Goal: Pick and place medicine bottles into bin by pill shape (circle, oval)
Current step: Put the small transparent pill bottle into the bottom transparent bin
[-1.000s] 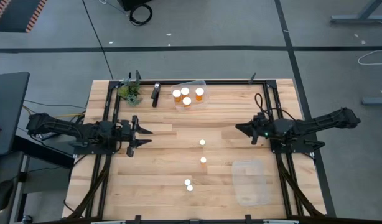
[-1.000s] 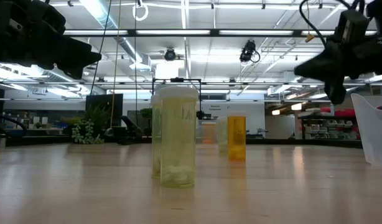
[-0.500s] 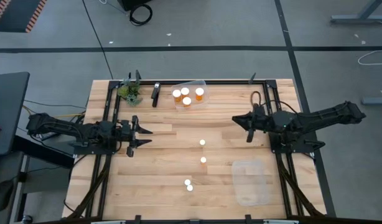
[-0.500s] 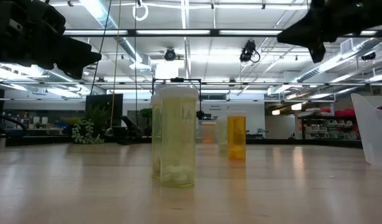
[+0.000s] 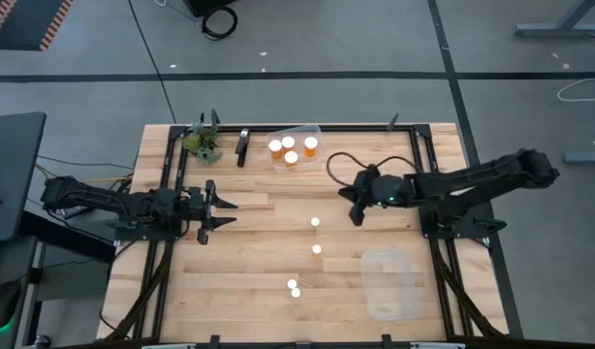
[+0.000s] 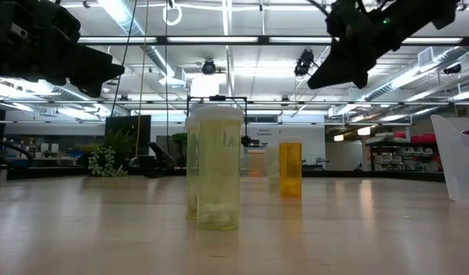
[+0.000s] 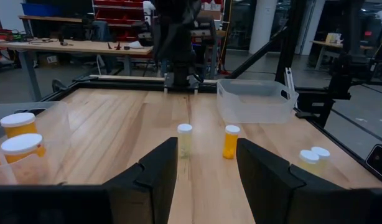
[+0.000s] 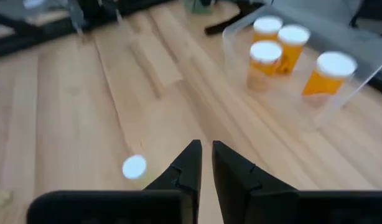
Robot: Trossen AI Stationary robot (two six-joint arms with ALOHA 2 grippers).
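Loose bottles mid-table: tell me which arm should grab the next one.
Right. The right gripper hangs just beside the nearest loose bottle, above the table. The left gripper waits farther off, open, near the table's left edge.

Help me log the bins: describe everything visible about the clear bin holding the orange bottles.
The bin is clear plastic with thin see-through walls and an open top. It sits on the wooden table at its far edge, near the middle, slightly askew. Inside stand four orange bottles with white caps, upright and close together. Neither gripper touches it; the right gripper hovers nearer the table's middle.
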